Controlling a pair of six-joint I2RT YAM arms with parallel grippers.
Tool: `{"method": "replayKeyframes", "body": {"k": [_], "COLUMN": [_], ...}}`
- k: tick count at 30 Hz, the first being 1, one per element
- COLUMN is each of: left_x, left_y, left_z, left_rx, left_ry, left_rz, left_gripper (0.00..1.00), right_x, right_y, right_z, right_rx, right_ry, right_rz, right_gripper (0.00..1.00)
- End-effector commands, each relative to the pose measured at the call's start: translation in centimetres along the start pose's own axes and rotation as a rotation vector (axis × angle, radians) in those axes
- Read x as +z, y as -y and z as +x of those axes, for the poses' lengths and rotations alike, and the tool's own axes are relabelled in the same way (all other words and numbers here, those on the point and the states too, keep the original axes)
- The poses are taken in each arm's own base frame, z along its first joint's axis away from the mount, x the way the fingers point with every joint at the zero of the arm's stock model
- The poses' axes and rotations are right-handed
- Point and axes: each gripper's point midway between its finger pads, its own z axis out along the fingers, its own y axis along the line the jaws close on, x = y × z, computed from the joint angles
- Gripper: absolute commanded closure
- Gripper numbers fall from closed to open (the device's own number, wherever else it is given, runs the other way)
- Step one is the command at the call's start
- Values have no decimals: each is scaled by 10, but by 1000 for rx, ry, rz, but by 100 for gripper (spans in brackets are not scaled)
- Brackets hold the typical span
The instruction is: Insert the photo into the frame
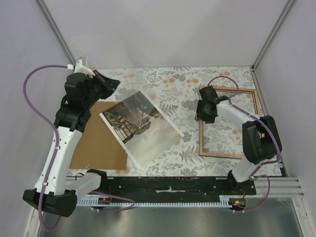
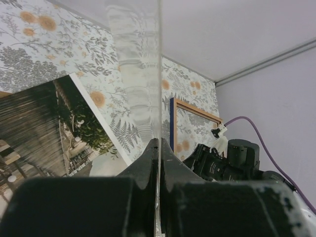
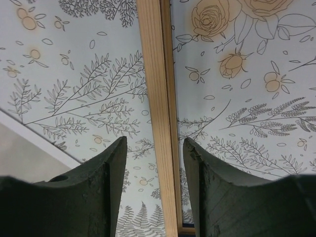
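— Pale walls and a floral-cloth desk [image 1: 173,79]: which step is shown?

— Preparation, in my judgement, ahead of insertion. Left pincer [image 2: 157,148]: jaws closed on one edge of a thin clear sheet [image 2: 140,74], which the left wrist view shows edge-on. Right pincer [image 3: 155,143]: jaws open, one finger to each side of a light wood rail of the frame [image 3: 157,74], with a gap on both sides and no grip.

— And the task's things, outward from there?

— Photo [image 1: 143,126]: picture side up, near the middle of the desk and close to the left pincer. One corner overlaps the brown backing panel [image 1: 98,143]. Frame: at the right of the desk, apart from the photo, with the cloth pattern visible through its opening. The photo is not yet in the frame.

— What does the next move call for?

— Probably a steadied frame, then the photo carried across and squared to the opening. So thin a print asks for a light, level hold at its edge. Whether the clear sheet is the frame's glazing, I cannot tell.

— Any brand, label or writing?

— None legible in any view.
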Motion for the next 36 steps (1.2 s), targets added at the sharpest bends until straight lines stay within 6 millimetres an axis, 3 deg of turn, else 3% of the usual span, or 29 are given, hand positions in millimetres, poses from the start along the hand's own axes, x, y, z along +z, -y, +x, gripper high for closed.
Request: {"method": "replayKeyframes", "body": {"k": [1, 6, 10, 13, 17, 27, 32, 36], "left_x": [-16, -17, -17, -17, -19, -15, -10, -6], "left_y": [5, 5, 4, 3, 3, 2, 0, 0], "left_z": [-25, -22, -22, -22, -24, -38, -47, -53], "left_rx": [75, 80, 81, 81, 86, 109, 121, 129], "left_ry": [91, 87, 87, 88, 98, 128, 145, 159], "left_rz": [-11, -11, -13, -14, -22, -59, -94, -106], "left_gripper": [98, 98, 98, 98, 98, 98, 98, 98], "right_x": [19, 35, 43, 42, 29, -24, -36, -33], "right_y": [-4, -4, -1, 1, -7, -84, -127, -157], "right_z": [-8, 0, 8, 10, 7, 4, 8, 22], "right_rx": [-2, -23, -32, -37, -58, -127, -146, -144], "right_ry": [32, 0, -21, -22, -7, 35, 13, -35], "right_rz": [17, 32, 49, 62, 55, -77, -118, -153], "right_gripper": [45, 46, 54, 79, 98, 100, 100, 100]}}
